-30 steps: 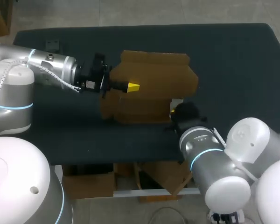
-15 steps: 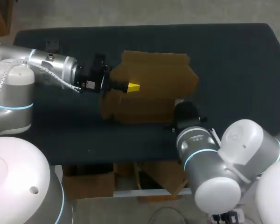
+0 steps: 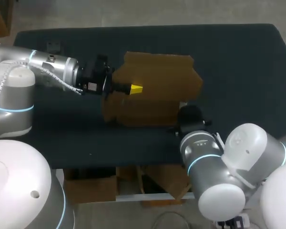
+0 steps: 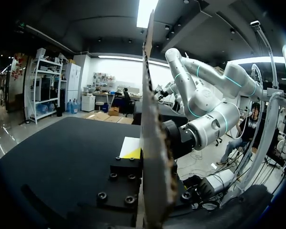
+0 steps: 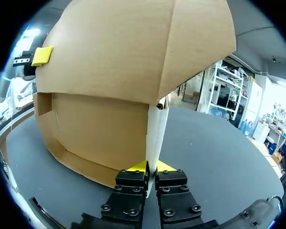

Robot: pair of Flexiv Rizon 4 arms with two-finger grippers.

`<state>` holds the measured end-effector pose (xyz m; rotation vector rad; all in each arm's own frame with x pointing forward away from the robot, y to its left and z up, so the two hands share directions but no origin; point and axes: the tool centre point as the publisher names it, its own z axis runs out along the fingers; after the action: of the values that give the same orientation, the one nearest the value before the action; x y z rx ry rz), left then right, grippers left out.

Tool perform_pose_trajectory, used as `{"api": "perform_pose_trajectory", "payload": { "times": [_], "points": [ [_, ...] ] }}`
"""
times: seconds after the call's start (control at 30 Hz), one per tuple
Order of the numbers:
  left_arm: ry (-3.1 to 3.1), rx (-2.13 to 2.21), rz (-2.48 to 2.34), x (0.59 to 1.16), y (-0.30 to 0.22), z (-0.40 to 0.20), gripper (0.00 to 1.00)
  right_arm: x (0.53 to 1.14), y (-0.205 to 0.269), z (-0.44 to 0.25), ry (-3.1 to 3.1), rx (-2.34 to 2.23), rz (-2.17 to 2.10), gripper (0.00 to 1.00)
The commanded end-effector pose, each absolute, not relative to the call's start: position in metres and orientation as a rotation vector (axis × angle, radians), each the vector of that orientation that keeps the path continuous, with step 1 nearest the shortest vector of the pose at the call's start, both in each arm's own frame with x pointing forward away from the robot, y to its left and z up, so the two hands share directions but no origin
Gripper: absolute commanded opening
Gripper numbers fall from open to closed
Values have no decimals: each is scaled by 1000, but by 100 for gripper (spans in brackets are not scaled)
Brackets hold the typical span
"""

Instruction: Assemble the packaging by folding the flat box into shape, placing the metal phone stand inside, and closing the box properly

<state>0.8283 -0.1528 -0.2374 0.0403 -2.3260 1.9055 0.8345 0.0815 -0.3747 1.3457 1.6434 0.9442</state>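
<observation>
The right claw (image 5: 151,167) is clenched on a thin pale flap (image 5: 156,133) of the cardboard box (image 5: 119,67), its two yellow tips pressed to the flap from both sides just above the desk (image 5: 219,157). Ahead of it the box rises as a wide, half-folded brown shell with one crease running down towards the flap. Its inside is in view. The left claw (image 4: 144,155) grasps another panel of the same box, seen edge-on between its fingers. One yellow fingertip (image 4: 132,153) lies flat against the panel; the other is concealed behind the cardboard. From overhead, the box sits near the middle of the dark desk, with the left claw's upper tip lying on its top face. The right claw is covered there by its own wrist (image 3: 193,117) at the box's near right corner. The cardboard faces in view are plain brown. A small dark object (image 3: 52,46) lies near the desk's far left corner, well apart from the box and too small to identify.
</observation>
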Motion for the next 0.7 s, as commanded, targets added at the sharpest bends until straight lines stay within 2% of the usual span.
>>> {"api": "perform_pose_trajectory", "payload": {
  "times": [0.03, 0.1, 0.13, 0.17, 0.23, 0.7],
  "points": [
    [-2348, 38, 1891, 826, -152, -235, 43, 832, 77, -377, 1652, 1335, 963, 0],
    [-2362, 31, 1887, 826, -152, -233, 56, 832, 77, -377, 1658, 1331, 968, 0],
    [-2365, 31, 1886, 826, -152, -232, 78, 831, 76, -376, 1665, 1326, 971, 0],
    [-2369, 29, 1887, 826, -152, -231, 91, 831, 75, -375, 1669, 1323, 977, 0],
    [-2379, 27, 1888, 826, -152, -230, 100, 831, 74, -374, 1679, 1321, 983, 0],
    [-2468, -43, 1880, 819, -150, -218, 100, 837, 61, -368, 1820, 1340, 1062, 0]
  ]
}}
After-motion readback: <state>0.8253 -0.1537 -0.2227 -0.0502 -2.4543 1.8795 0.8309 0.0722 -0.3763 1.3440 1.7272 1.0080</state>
